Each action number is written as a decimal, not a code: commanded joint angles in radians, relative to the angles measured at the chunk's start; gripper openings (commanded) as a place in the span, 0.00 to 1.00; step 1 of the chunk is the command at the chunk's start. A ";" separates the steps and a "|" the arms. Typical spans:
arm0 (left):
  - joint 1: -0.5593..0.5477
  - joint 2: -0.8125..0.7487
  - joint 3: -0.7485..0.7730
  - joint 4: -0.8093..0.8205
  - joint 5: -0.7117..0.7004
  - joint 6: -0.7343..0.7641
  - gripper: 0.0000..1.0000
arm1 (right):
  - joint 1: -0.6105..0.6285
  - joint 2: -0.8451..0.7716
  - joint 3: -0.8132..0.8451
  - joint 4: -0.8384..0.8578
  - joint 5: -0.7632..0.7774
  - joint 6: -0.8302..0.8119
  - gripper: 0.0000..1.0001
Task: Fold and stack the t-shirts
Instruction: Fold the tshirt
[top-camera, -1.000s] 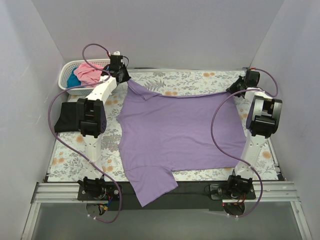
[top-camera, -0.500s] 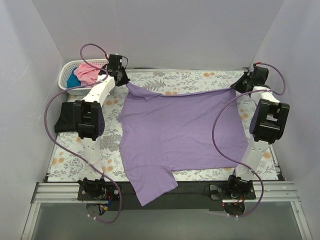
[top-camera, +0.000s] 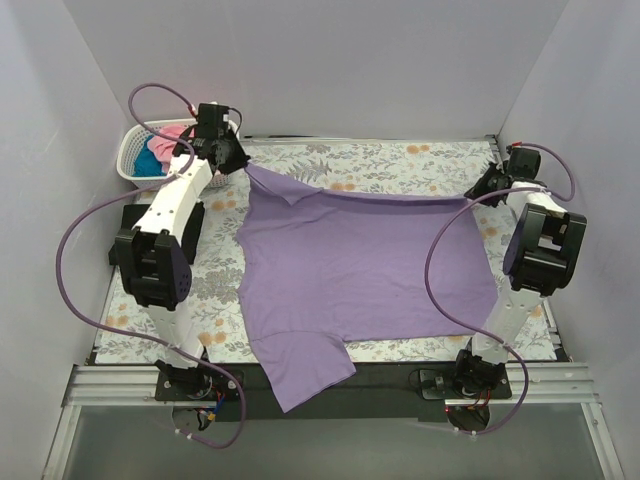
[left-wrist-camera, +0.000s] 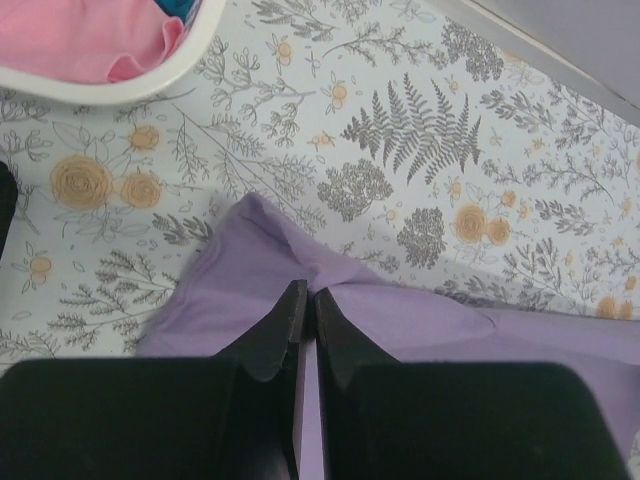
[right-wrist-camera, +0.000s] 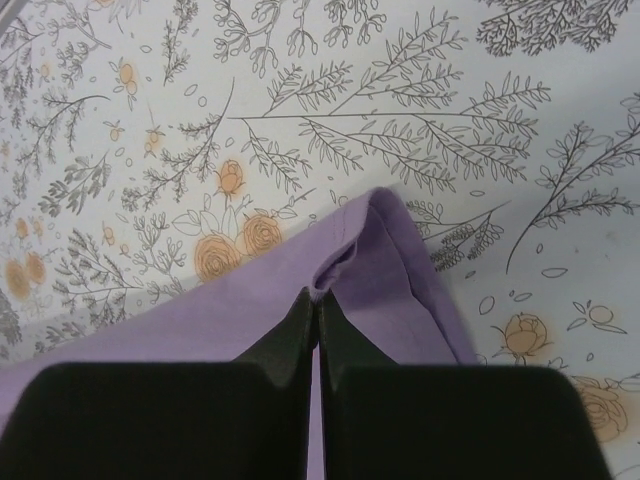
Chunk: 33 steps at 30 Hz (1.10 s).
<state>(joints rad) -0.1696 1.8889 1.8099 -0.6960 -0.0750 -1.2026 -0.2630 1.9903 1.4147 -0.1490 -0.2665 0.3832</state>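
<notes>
Stretching across the middle of the surface, the lavender t-shirt lies spread on the grey-and-orange floral cloth, with its far edge drawn into a nearly straight line between the two arms. The left gripper is at the far-left corner of the shirt, just beside the white basket. In the left wrist view its fingers are pressed together with a fold of purple fabric pinched between them, and the cloth rises to a small peak just ahead of the tips. The right gripper is at the far-right corner. In the right wrist view its fingers are likewise closed tight on the hem, which bunches into a rounded fold in front of the tips. One short sleeve at the near-left side hangs over the near edge of the surface, between the two arm bases. A crease runs from the left gripper toward the shirt's middle, and the rest of the fabric lies mostly flat.

The pink t-shirt and the teal t-shirt sit crumpled together inside the basket at the far-left corner. The black t-shirt lies on the left side of the surface, partly hidden under the left arm, apart from the lavender one.
</notes>
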 joint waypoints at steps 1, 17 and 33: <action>-0.002 -0.096 -0.070 -0.028 0.017 -0.031 0.00 | -0.005 -0.076 -0.013 -0.037 0.012 -0.041 0.01; -0.001 -0.324 -0.365 -0.019 0.050 -0.100 0.00 | -0.007 -0.217 -0.152 -0.129 0.107 -0.067 0.01; -0.025 -0.494 -0.563 -0.025 0.173 -0.144 0.00 | -0.007 -0.281 -0.284 -0.129 0.153 -0.035 0.01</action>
<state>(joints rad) -0.1822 1.4487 1.2652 -0.7113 0.0563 -1.3346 -0.2665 1.7573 1.1408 -0.2893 -0.1349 0.3408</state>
